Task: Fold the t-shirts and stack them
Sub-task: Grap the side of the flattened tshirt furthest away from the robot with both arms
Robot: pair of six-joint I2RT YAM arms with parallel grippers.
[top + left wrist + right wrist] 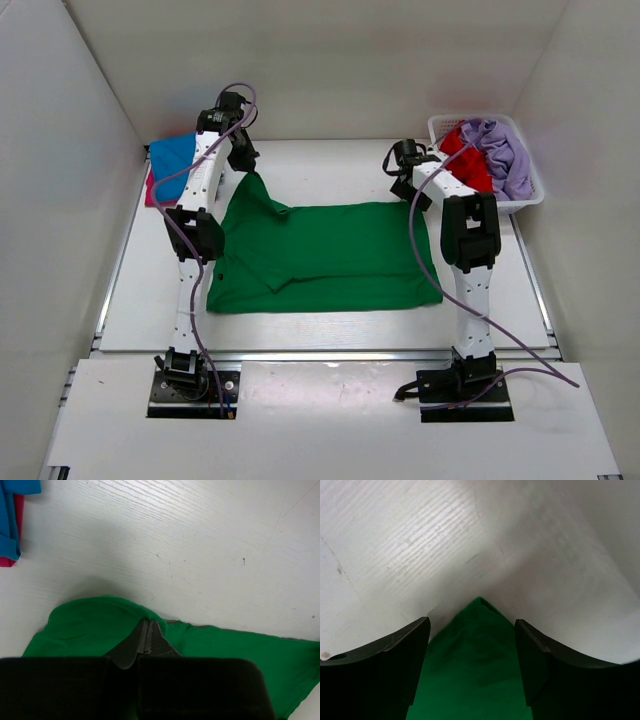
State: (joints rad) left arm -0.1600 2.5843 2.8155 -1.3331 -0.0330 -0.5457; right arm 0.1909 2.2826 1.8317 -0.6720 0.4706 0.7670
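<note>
Bright green cloth t-shirt spread on desk, partly folded: left pincer pinches 1 far corner, right pincer spread at the other. Red tee and lilac tee wait in white lattice basket.

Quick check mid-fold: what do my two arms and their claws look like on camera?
The left arm and right arm are white links with black joints on black base plates, a lilac cable looping along each. The left claw shows grey finger pads on a black body; the right claw has dark, curved fingers.
</note>
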